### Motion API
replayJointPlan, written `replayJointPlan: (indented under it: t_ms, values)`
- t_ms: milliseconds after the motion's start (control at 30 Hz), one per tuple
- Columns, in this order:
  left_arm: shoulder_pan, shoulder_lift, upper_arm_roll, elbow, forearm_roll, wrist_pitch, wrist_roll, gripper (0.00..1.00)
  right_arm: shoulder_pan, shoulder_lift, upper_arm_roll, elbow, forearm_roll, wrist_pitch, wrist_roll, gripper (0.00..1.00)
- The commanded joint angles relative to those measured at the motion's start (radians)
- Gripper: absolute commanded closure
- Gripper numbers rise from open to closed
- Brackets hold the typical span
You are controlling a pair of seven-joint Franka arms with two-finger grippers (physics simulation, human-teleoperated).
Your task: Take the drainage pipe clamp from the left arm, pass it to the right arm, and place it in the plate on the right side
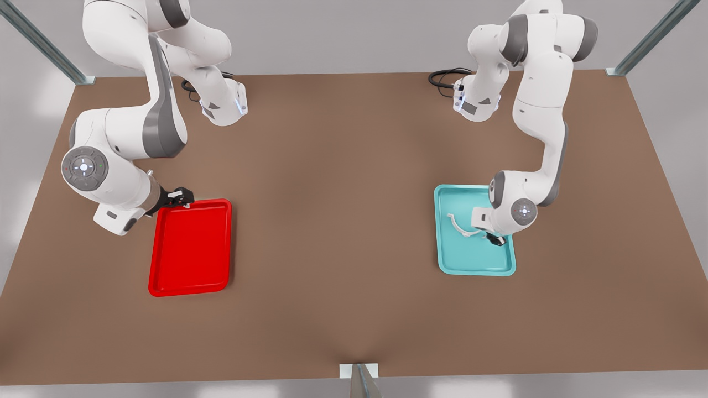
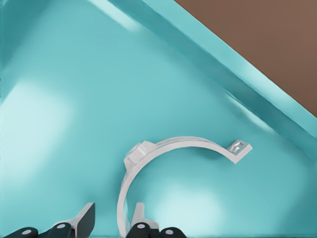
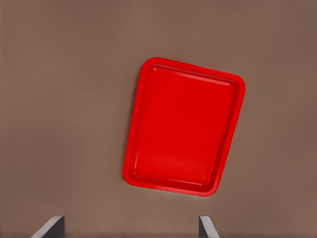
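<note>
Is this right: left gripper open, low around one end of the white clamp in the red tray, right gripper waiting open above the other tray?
Not quite. The drainage pipe clamp lies in the teal tray, as the left wrist view shows. The rest holds: left gripper open around one end, right gripper open above the red plate.

Colours: drainage pipe clamp (image 2: 163,148) white, lying on the teal tray (image 1: 449,260). Plate (image 1: 191,249) bright red, plain, no pattern. Table (image 1: 332,193) flat brown. Both arms white with grey joint covers; left gripper (image 2: 111,220) fingers dark grey, black knuckles beside the clamp.
</note>
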Motion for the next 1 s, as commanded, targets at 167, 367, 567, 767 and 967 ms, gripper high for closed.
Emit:
replayJointPlan:
  t_ms: [167, 367, 567, 767, 967]
  values:
    - [-0.010, -0.002, 0.002, 0.000, -0.002, -0.034, 0.135, 0.61, 0.000, 0.001, 0.000, -0.003, 0.001, -0.001, -0.031, 0.00]
    - [-0.010, 0.000, 0.002, 0.002, -0.002, -0.038, 0.134, 0.69, 0.003, 0.004, 0.000, -0.004, -0.001, -0.001, -0.033, 0.00]
    - [-0.010, 0.001, 0.002, 0.002, -0.002, -0.040, 0.134, 0.68, 0.002, 0.008, 0.000, -0.001, -0.001, -0.003, -0.034, 0.00]
    - [-0.005, 0.003, 0.004, 0.009, -0.045, -0.054, 0.132, 0.79, 0.002, 0.010, 0.000, 0.000, -0.004, -0.003, -0.037, 0.00]
    - [-0.019, -0.115, 0.004, 0.173, -0.030, -0.412, -0.404, 0.79, 0.000, 0.011, 0.000, 0.002, -0.004, -0.001, -0.036, 0.00]
